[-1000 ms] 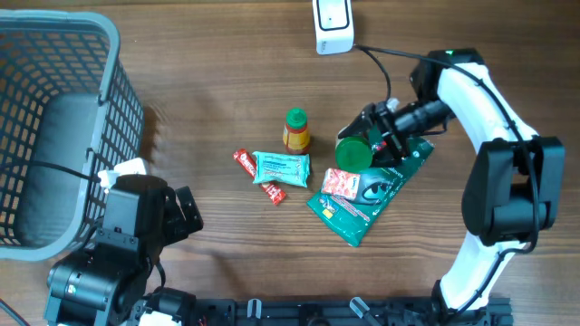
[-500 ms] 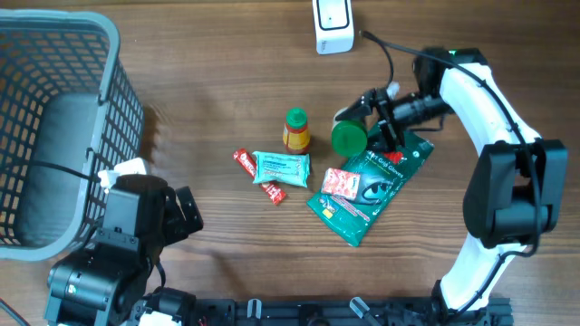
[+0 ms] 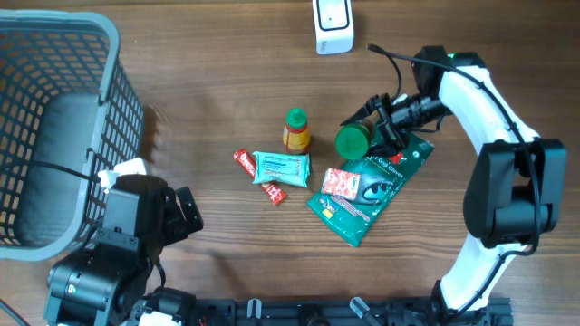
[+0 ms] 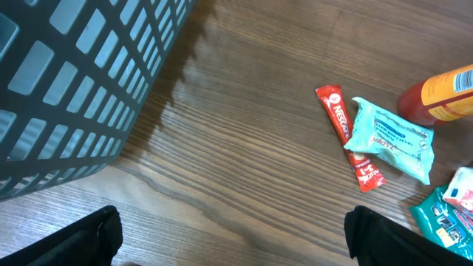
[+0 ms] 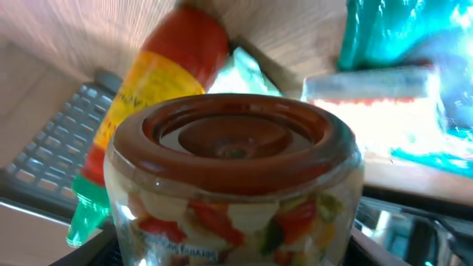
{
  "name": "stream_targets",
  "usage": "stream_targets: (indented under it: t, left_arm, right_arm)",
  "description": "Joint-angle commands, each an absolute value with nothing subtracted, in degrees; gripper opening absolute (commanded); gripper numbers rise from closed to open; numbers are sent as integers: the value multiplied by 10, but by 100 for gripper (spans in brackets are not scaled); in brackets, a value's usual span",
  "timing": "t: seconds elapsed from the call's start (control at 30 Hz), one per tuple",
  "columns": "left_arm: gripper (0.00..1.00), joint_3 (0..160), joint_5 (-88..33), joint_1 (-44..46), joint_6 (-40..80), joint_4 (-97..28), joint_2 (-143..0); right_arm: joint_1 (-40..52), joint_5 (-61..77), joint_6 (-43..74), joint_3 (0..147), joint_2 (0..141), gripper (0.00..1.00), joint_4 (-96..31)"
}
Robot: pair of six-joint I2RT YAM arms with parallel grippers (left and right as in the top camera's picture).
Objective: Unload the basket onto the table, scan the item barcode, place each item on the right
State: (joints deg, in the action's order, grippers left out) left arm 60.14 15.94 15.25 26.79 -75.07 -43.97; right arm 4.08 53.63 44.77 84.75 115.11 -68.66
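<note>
A glass jar of mixed vegetables (image 3: pixel 353 141) with a green lid hangs tilted on its side above the table, right of centre. My right gripper (image 3: pixel 372 134) is shut on its body. The right wrist view is filled by the jar (image 5: pixel 235 185), seen end-on, and its label is blurred. I see no barcode on the jar. A white scanner (image 3: pixel 333 25) stands at the table's far edge, apart from the jar. My left gripper (image 3: pixel 186 214) is raised at the near left, open and holding nothing (image 4: pixel 236 240).
A grey basket (image 3: pixel 109 54) fills the far left. In the middle stand a red-orange bottle (image 3: pixel 296 129) with a green cap, a teal packet (image 3: pixel 281 167) and a red stick sachet (image 3: pixel 258 177). A green pouch (image 3: pixel 381 186) with a red-white packet (image 3: pixel 341 182) lies under the jar.
The right gripper has carried the jar lower over the green pouch, a little toward the far edge, and turned it. The left arm has not moved.
</note>
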Motion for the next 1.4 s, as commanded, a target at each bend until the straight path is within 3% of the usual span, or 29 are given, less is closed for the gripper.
stream_targets:
  t: [0.0,0.13,0.23,0.5,0.67,0.93,1.37]
  left_arm:
    - [100,601,156,149,259,-751,-439]
    - [100,601,156,149,259,-751,-439]
    - [100,601,156,149,259,-751,-439]
    - [100,601,156,149,259,-751,-439]
    - [100,601,156,149,259,-751,-439]
    - [100,601,156,149,259,-751,-439]
    - [100,601,156,149,259,-751,-439]
  right_arm:
    - [43,634,541,811,1164,30,-584]
    - [45,680,663,802,1181,31,-440]
    - [56,682,721,802,1196,31,-399]
    - [82,686,754,802,1233,35,-403]
    - [78,618,771,802,1233,40,-409]
    - [78,587,771,802,1233,59,-432]
    - [78,572,771,801,1233,75,-443]
